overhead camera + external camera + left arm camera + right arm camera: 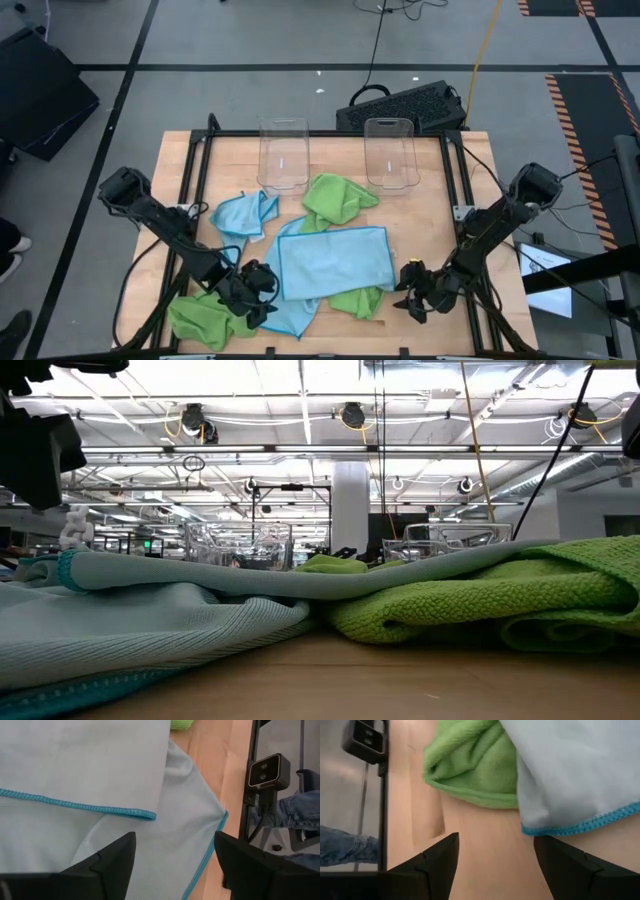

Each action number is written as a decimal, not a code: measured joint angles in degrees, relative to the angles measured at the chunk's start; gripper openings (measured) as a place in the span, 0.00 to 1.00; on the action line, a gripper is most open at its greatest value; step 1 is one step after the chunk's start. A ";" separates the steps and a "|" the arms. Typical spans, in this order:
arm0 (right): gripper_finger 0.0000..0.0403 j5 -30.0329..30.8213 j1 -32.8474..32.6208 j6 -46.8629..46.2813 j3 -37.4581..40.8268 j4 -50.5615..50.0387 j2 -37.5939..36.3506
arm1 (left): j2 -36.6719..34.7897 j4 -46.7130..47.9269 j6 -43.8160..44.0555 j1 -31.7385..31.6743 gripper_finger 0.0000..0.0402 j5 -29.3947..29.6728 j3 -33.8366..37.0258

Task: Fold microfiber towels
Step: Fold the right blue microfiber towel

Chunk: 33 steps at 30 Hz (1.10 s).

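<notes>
Flat blue towel point(335, 262) spread mid-counter point(430, 210) atop second blue towel point(150, 855). Left hand point(258, 290) at near-left corner, right hand point(416, 290) at near-right; both open, empty. Risk: left pinch gathers both layers, dragging lower towel; right snags green towel point(470, 765).

A large industrial lab or workshop hall is shown. A high open ceiling point(330, 420) with exposed trusses, strip lighting and hanging cable reels is seen beyond the tabletop point(430, 210). A grey concrete floor point(250, 50) with hazard-striped tape point(580, 110) is laid around it, and what may be further workstations are glimpsed behind.
</notes>
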<state>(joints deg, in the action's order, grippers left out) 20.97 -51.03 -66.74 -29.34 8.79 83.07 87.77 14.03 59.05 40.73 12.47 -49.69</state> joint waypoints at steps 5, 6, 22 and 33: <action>0.62 0.93 -0.09 -1.55 0.00 0.01 1.51 | 0.00 0.19 0.04 0.00 0.67 -0.02 0.00; 0.62 1.75 -0.23 -1.56 0.00 0.04 1.70 | 0.00 0.19 0.08 0.00 0.67 -0.06 0.00; 0.46 13.45 -2.67 -4.34 6.89 13.76 2.18 | 0.00 0.85 -0.42 -1.00 0.67 -0.62 -0.02; 0.02 9.67 -2.41 -4.39 6.99 13.11 1.45 | 0.00 0.75 -0.43 -3.14 0.67 -0.60 -0.01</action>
<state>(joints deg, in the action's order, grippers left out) 30.64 -53.44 -71.13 -22.35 21.89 84.52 87.77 14.78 58.62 37.59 11.87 -49.70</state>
